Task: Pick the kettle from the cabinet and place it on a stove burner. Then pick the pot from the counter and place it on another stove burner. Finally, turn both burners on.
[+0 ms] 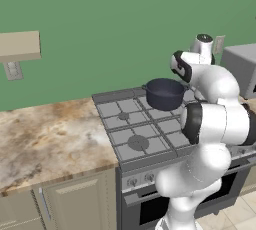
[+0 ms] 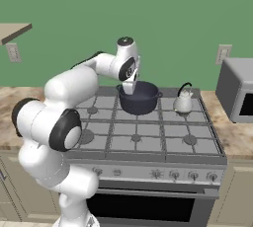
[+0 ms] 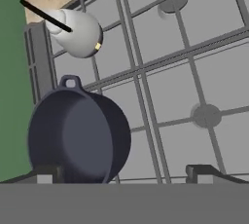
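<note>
Atop the six-burner grey range (image 2: 148, 132) with its square grates, both vessels already stand on rear burners, so you are at the point of letting go of the second one: lift your hand straight up and clear of the rim before swinging forward to the row of round knobs (image 2: 183, 175) on the front panel, judging which two serve the back burners. The round dark navy-grey lidless pot (image 2: 139, 97) with small loop handles sits on a back centre grate; just beside it, apart, stands the small silver-grey dome-shaped kettle (image 2: 183, 101) with a thin black arched handle. Your white arm folds high over the cooktop, elbow toward the front edge, wrist turned down above the pot's near rim. Your two-finger gripper (image 3: 121, 174) is spread wide and holds nothing, one tip on either side of the pot's wall in the hand view.
</note>
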Controlling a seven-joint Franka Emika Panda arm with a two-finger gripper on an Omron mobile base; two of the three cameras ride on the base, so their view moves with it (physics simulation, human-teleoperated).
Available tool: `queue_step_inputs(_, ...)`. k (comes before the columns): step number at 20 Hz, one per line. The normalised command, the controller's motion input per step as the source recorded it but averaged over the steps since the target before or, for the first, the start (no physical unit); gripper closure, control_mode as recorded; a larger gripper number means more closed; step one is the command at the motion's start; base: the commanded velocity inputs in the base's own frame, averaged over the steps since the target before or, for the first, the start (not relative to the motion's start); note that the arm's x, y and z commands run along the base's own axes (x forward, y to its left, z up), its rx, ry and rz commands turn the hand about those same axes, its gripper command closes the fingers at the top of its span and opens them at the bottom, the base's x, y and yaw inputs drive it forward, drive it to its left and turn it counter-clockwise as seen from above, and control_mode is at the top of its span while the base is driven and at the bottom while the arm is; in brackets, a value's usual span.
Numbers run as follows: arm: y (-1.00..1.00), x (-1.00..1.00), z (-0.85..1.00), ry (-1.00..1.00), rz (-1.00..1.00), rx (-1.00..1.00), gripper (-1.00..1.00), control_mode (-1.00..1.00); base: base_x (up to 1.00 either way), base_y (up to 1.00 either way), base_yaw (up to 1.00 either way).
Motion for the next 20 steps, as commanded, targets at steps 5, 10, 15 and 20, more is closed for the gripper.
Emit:
queue_step_inputs(5,-0.09,-0.46,0.22,-0.12,-0.06,0.01,-1.00,-1.00,0.00,0.00,0.00)
queue_step_inputs(10,-0.04,-0.15,0.01,-0.01,0.00,0.02,-1.00,-1.00,0.00,0.00,0.00)
queue_step_inputs(15,-0.13,-0.17,0.00,-0.01,0.00,0.06,-1.00,-1.00,0.00,0.00,0.00)
queue_step_inputs(20,-0.23,-0.28,0.00,-0.04,0.00,0.09,-1.00,-1.00,0.00,0.00,0.00)
